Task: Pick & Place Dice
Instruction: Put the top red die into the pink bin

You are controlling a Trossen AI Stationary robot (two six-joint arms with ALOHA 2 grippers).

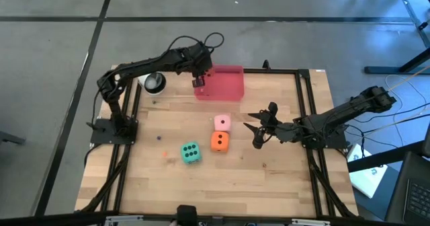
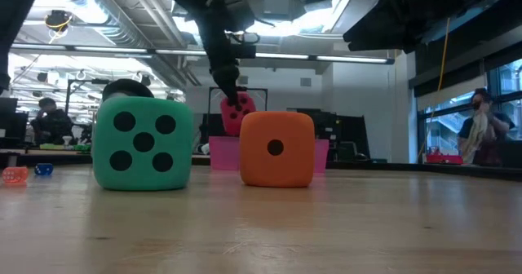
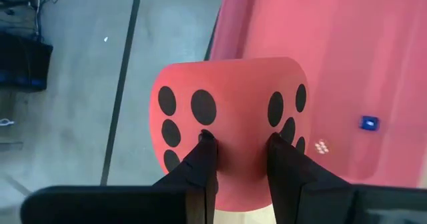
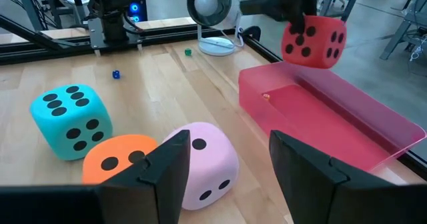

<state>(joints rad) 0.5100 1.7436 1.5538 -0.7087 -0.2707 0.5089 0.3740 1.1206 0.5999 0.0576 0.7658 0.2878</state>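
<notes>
The left claw [image 1: 199,78] is pinched on the red die [image 1: 199,82], its two dark fingers [image 3: 203,159] pressing into the soft cube's face. It holds the die in the air at the left end of the pink tray [image 1: 225,86], which sits at the far edge of the tabletop [image 1: 269,179]. From the right wrist's side the red die [image 4: 312,41] hangs clear above the tray [image 4: 333,121], not touching it.

The other three dice lie on the wood near the middle: the light pink die [image 1: 222,123] just behind the orange die [image 1: 219,141], and the green die [image 1: 191,153] a little to the left.

The right claw [image 1: 259,128] waits beside the pink and orange dice with its fingers spread and nothing between them.
</notes>
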